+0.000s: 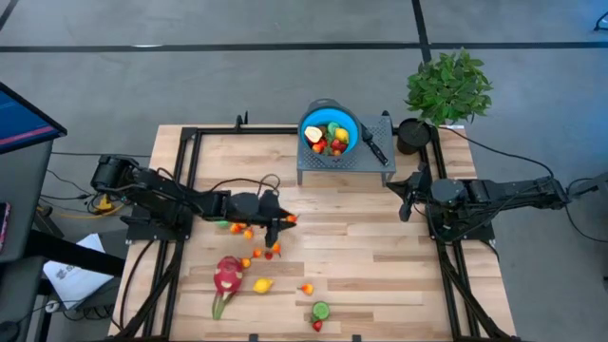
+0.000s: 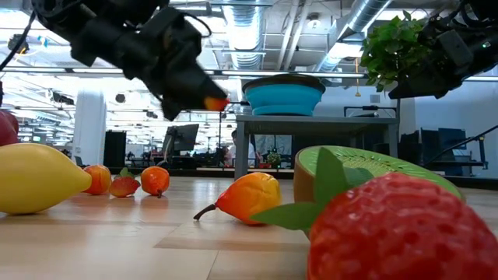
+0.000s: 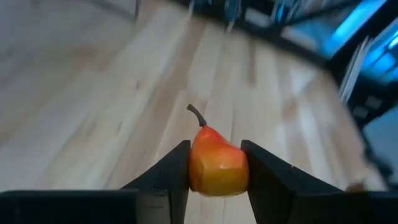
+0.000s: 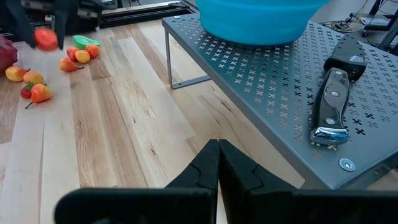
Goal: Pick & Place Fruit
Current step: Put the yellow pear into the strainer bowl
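One pear [image 3: 217, 163] between left tool [image 3: 214, 171] fingers

On the table [image 1: 380, 256] we see a rack [image 1: 344, 163] at the far edge, a bowl [image 1: 330, 128] of fruit on it and a knife [image 1: 373, 147] lying just right of the bowl. A potted plant [image 1: 448, 87] stands right of the rack. Loose fruit [image 1: 249, 258] lies scattered near the left front, with the dragon fruit [image 1: 227, 277] leftmost.
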Robot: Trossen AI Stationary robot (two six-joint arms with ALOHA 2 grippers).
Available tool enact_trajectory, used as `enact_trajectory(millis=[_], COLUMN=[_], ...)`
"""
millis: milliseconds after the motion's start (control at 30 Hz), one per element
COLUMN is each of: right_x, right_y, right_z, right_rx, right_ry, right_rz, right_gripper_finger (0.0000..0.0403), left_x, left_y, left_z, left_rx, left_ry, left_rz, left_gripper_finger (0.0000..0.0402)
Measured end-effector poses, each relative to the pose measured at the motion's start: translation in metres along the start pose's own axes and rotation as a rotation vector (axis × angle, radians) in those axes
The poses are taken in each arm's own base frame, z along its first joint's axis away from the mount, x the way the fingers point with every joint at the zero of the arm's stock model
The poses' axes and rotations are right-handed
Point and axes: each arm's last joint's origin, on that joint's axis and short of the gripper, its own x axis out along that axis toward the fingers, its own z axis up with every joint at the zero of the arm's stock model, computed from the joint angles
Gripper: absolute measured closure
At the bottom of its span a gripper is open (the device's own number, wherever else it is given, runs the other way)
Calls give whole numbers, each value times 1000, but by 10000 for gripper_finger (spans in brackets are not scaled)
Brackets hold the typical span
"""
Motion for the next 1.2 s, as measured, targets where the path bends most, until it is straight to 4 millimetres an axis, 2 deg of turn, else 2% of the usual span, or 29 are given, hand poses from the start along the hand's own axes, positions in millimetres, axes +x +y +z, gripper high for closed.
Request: enact_trajectory(millis=[500, 633, 900, 1067, 1200], right_x=[0, 0, 0, 0, 0], right_y=[0, 0, 1, 1, 1], right_z=[0, 0, 3, 3, 3], right_rx=[0, 2, 16, 18, 16], right_ry=[-1, -3, -26, -28, -26], right_rz=[0, 1, 6, 6, 6], right_gripper_finger=[403, 403, 403, 403, 403], left_x=[-5, -4, -8, -13, -16], left_y=[12, 14, 15, 27, 42], left_z=[47, 68, 123, 146, 154], left_rx=[-73, -44, 80, 126, 120], left_ry=[-394, -459, -627, -689, -709], left_rz=[-66, -49, 3, 67, 118], left_gripper_finger=[280, 280, 281, 278, 278])
